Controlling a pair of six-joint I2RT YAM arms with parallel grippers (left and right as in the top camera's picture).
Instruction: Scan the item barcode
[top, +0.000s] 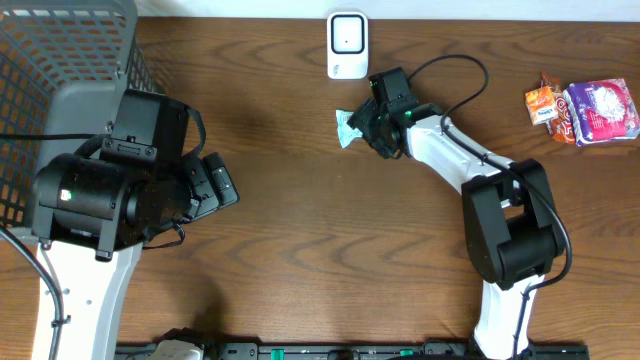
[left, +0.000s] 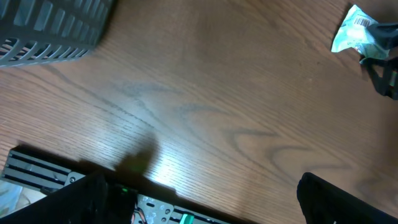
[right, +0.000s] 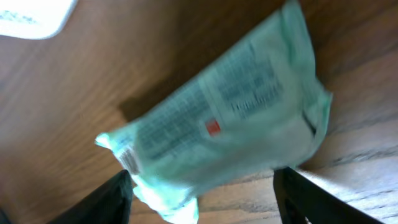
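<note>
Green packet (right: 224, 124) lies on the worktop (right: 74, 93), long axis eight to two o'clock in the right wrist view. Right claw (right: 202, 176) spread, closing on the packet; left claw (left: 199, 186) wide, empty.

Mock shop checkout setup: wood-grain surface (top: 300, 200), grey wire basket (top: 40, 60), white barcode scanner (top: 347, 45) at the back edge, snack packets (top: 585, 108) off to one side.

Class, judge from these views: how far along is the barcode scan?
Done: the green packet lies just below the white scanner. In hand: the right gripper has its jaws astride it, grip unclear. Left: presenting its barcode; the snacks at far right wait untouched.
</note>
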